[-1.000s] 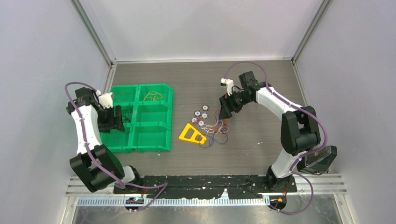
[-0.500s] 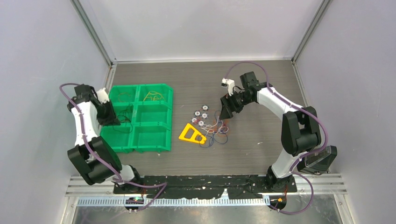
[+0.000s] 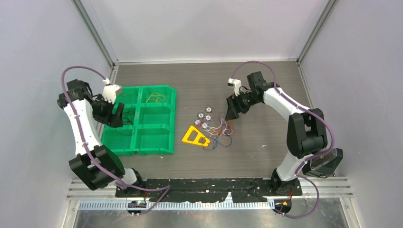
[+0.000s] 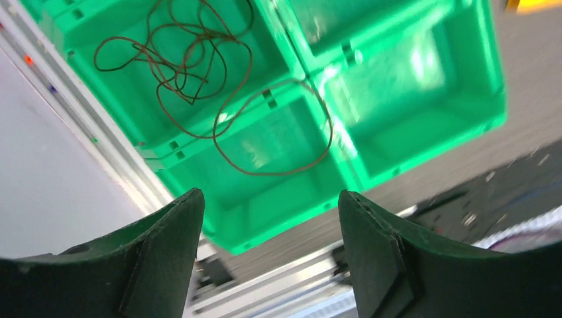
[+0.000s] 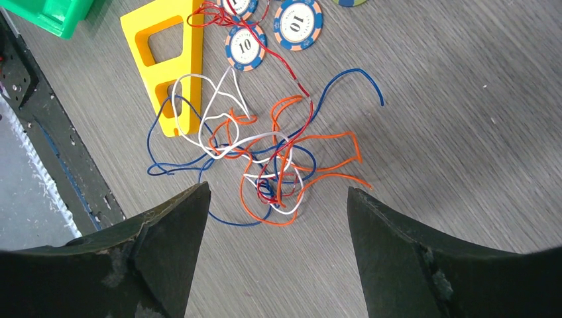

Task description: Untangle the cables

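Observation:
A tangle of orange, blue, white and red cables (image 3: 218,133) lies on the table right of centre; it also shows in the right wrist view (image 5: 272,165). My right gripper (image 3: 231,114) hovers just behind it, open and empty (image 5: 276,192). My left gripper (image 3: 116,116) is open and empty (image 4: 268,195) above the left side of the green tray (image 3: 152,142). A dark thin cable (image 4: 199,73) lies in the tray (image 4: 397,86), looped over a divider between two left compartments. Yellow cables (image 3: 154,98) lie in a back compartment.
Several poker chips (image 3: 203,118) and a yellow triangular plastic piece (image 3: 194,137) lie beside the tangle; a red strand runs over the chips (image 5: 245,46), and white and blue strands cross the yellow piece (image 5: 172,59). The enclosure walls stand close on both sides.
My left arm has lifted and shifted slightly towards the back, its gripper now above the tray's left compartments. My right gripper has barely moved.

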You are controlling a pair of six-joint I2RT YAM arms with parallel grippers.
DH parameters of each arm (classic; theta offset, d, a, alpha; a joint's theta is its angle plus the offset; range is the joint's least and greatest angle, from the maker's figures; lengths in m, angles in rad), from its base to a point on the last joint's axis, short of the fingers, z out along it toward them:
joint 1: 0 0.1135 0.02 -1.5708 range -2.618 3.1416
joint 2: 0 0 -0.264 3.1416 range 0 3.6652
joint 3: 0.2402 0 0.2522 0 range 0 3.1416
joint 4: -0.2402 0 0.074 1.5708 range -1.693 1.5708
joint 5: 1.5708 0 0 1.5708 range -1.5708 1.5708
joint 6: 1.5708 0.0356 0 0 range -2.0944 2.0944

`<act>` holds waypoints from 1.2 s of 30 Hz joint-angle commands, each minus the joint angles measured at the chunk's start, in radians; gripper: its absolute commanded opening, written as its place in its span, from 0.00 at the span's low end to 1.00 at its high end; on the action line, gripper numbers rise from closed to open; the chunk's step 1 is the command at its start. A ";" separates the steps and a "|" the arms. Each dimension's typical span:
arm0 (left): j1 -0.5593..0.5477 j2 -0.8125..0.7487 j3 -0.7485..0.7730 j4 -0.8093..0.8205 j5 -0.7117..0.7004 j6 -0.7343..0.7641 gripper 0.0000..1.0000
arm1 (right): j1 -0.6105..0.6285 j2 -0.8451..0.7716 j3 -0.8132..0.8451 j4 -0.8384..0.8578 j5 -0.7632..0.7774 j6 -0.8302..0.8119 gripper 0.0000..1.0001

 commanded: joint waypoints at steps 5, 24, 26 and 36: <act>-0.008 0.043 -0.059 -0.123 -0.103 0.695 0.68 | -0.003 0.020 0.068 0.001 -0.036 -0.004 0.81; -0.096 0.160 -0.182 -0.019 -0.115 0.921 0.43 | -0.003 0.026 0.080 -0.033 -0.014 0.000 0.81; -0.099 0.162 -0.189 0.002 -0.119 0.913 0.33 | -0.004 0.032 0.087 -0.032 -0.013 0.001 0.81; -0.090 0.236 0.006 0.079 -0.118 0.754 0.00 | -0.003 0.053 0.110 -0.038 -0.013 0.003 0.81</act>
